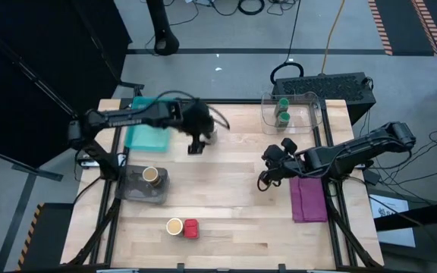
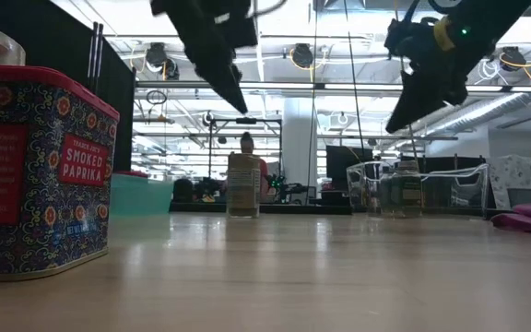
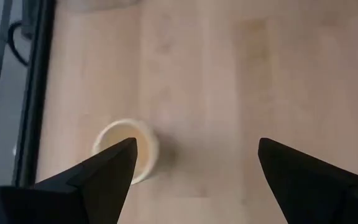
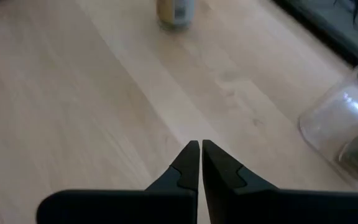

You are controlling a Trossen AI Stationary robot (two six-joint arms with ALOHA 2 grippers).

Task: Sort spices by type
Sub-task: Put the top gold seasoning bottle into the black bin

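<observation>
On the counter's (image 1: 234, 197) left, a clear bin (image 1: 131, 193) holds 1 tan jar (image 1: 151, 175), so that bin looks like the tan group's place. Behind it sits the teal tray (image 1: 141, 136). Next comes the left end effector (image 3: 194, 171), released, its fingers spread wide and hanging above a lone tan jar (image 3: 128, 149) near the middle back of the counter. That spread suits coming down around the cream top, so the likely step is a pick toward the tan bin. At the front edge, 1 tan jar (image 1: 174, 226) and 1 red tin (image 1: 191, 228) stand touching, not yet sorted. Farther right, another clear bin (image 1: 306, 115) at the back keeps 2 green-lidded jars (image 1: 282, 111) together, a finished group by the look of it. Just before it the right end effector (image 4: 199, 163) waits, clenched on nothing, above bare wood beside the purple cloth (image 1: 308, 199).
</observation>
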